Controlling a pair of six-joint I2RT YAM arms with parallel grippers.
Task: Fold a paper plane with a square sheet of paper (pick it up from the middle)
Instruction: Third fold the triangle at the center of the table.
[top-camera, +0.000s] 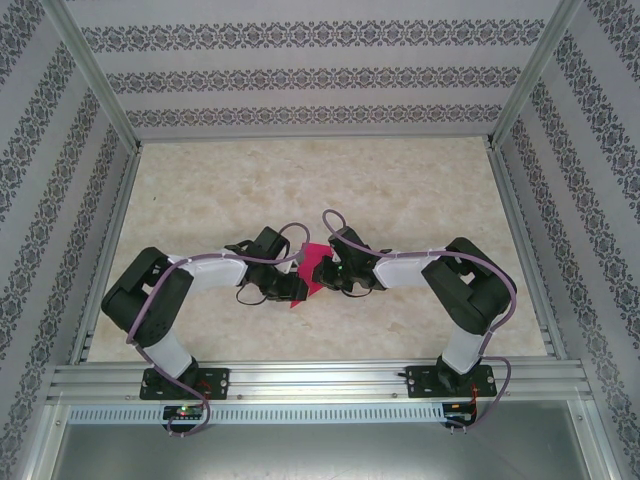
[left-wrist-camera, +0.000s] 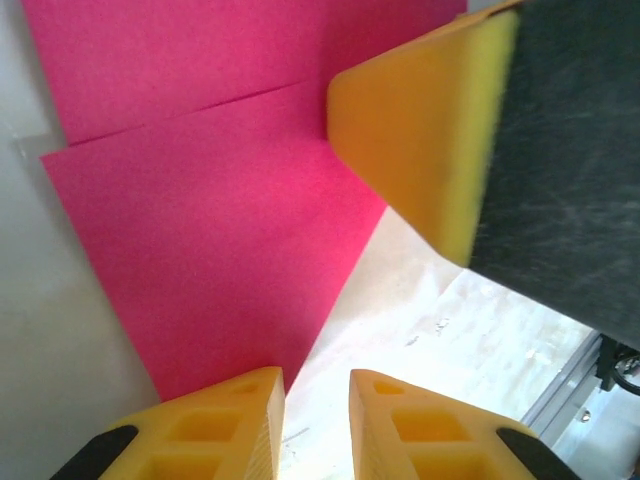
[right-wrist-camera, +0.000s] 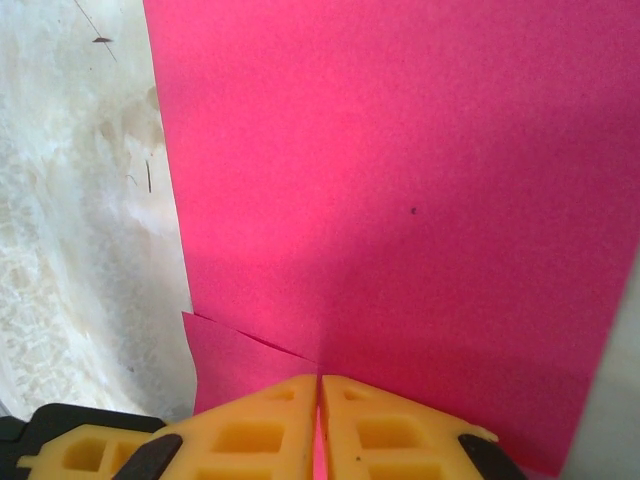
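From above you get just a sliver of the square sheet of paper (top-camera: 310, 265) — the left gripper (top-camera: 292, 286) and right gripper (top-camera: 334, 275) cover the rest. In the right wrist view it runs off the top edge (near edge tucked behind the fingers (right-wrist-camera: 260, 425)); in the left wrist view one close yellow finger (left-wrist-camera: 420, 130) is blurred.

Paper (top-camera: 311, 268), thin plain magenta-pink sheet, folded into 2 overlapping layers, 1 layer's straight edge crossing its face, lower corner tapering to a point, near the middle of the table (top-camera: 400, 180), toward its near side
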